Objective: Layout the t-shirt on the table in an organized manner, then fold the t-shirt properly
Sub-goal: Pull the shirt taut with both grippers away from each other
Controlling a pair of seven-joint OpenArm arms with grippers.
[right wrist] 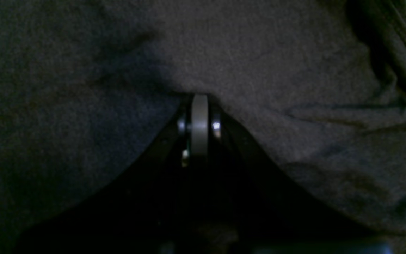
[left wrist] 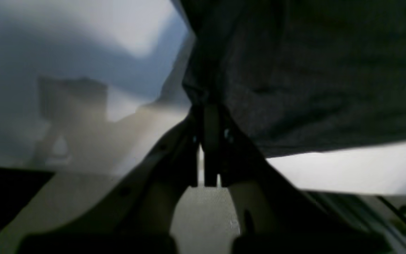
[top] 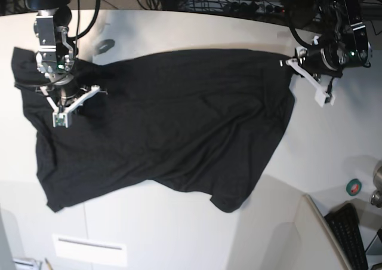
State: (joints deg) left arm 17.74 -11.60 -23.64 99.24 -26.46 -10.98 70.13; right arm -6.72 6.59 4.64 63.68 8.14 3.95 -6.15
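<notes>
A wide white table [top: 179, 234] carries a black t-shirt [top: 167, 126] spread across most of its far half, plain side up, stretched between two robot arms. At the table's left edge, the right gripper [top: 59, 106] sits over a bunched part of the cloth, its fingers pressed together; the wrist view shows fabric drawn tight around the tips, so it looks to be pinching the shirt. From there the cloth runs rightward, wrinkled, with one loose corner sagging toward the table's near edge in the middle. At the far right corner of the table, the left gripper [top: 290, 63] nips the shirt's edge, fingers closed on it, with white tabletop showing just beyond. The shirt seems to be mid-layout, not yet flat. To finish this step well, both arms should probably pull apart evenly and keep the cloth low, so the sagging corner slides out flat instead of folding under.
</notes>
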